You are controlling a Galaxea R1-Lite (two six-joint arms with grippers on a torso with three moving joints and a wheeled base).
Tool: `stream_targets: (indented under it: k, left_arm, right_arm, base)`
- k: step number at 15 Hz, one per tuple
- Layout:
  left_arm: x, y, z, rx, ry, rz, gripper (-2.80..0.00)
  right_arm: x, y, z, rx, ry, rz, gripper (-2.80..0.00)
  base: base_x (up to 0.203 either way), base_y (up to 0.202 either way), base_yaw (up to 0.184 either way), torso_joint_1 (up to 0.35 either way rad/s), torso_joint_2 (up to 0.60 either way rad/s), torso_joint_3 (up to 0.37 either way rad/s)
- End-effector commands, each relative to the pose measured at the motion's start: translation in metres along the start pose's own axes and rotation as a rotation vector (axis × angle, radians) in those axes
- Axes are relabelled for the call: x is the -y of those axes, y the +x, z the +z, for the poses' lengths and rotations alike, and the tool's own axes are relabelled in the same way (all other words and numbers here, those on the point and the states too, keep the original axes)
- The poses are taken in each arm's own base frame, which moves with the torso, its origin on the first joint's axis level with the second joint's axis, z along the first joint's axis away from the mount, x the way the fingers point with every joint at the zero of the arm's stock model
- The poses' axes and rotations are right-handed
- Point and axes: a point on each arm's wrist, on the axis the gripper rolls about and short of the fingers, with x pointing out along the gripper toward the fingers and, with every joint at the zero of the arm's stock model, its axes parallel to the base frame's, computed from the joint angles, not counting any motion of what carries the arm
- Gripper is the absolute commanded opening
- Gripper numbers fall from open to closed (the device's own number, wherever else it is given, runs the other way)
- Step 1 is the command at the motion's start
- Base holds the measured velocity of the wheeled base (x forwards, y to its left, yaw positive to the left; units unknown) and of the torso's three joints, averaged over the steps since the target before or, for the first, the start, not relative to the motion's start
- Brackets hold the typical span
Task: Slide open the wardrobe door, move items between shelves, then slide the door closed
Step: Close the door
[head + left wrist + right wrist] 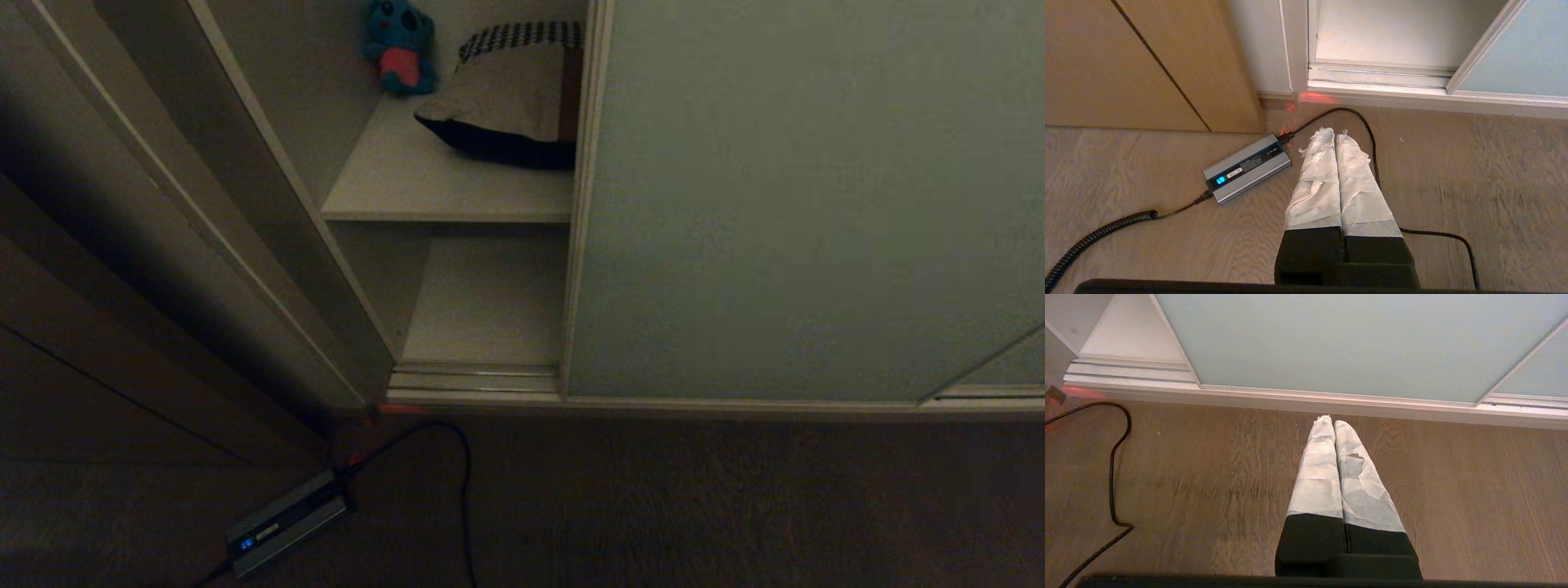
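The pale grey-green sliding wardrobe door [800, 204] covers the right side of the wardrobe and leaves a gap on the left. Through the gap, an upper shelf [424, 184] carries a teal koala plush [400, 45] and a cushion [514, 98] partly hidden behind the door's edge. The lower shelf [490, 302] below it is bare. Neither arm is in the head view. My left gripper [1334, 132] hangs shut and empty over the floor near the door track. My right gripper [1329, 421] is shut and empty in front of the door [1351, 339].
A grey power adapter [1248, 168] with a blue light lies on the wood floor, and its black cable [1372, 139] loops by the left gripper. Brown wooden panelling [98, 286] stands to the left. The ribbed floor track [473, 380] runs along the wardrobe's base.
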Motion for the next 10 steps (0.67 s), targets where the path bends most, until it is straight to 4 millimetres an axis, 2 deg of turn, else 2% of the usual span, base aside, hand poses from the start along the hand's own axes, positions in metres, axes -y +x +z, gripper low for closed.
stream_targets:
  k: [1,4,5,6,8,10]
  left_arm:
    - [0.0,0.0,0.0,-0.002,0.0,0.001,-2.8]
    - [0.0,-0.001,0.004,0.018,0.012,-0.001,-2.8]
    - [0.0,-0.004,0.018,0.059,0.012,-0.015,-2.8]
    - [0.001,-0.011,0.042,0.122,0.014,-0.044,-2.8]
    - [0.003,-0.023,0.106,0.239,0.021,-0.125,-2.8]
    - [0.005,-0.01,0.16,0.236,0.018,-0.197,-2.8]
  right_arm:
    - [0.0,0.0,-0.001,-0.005,0.0,0.0,-2.8]
    - [0.0,0.0,-0.001,-0.005,0.0,0.0,-2.8]
    - [0.0,0.0,-0.001,-0.005,0.0,0.0,-2.8]
    - [0.0,0.0,-0.001,-0.005,0.0,0.0,-2.8]
    - [0.0,0.0,-0.001,-0.005,0.0,0.0,-2.8]
    - [0.0,0.0,-0.001,-0.005,0.0,0.0,-2.8]
  base:
    - [0.0,0.0,0.0,0.0,0.0,0.0]
    - [0.0,0.0,0.0,0.0,0.0,0.0]
    - [0.0,0.0,0.0,0.0,0.0,0.0]
    - [0.0,0.0,0.0,0.0,0.0,0.0]
    - [0.0,0.0,0.0,0.0,0.0,0.0]
    - [0.0,0.0,0.0,0.0,0.0,0.0]
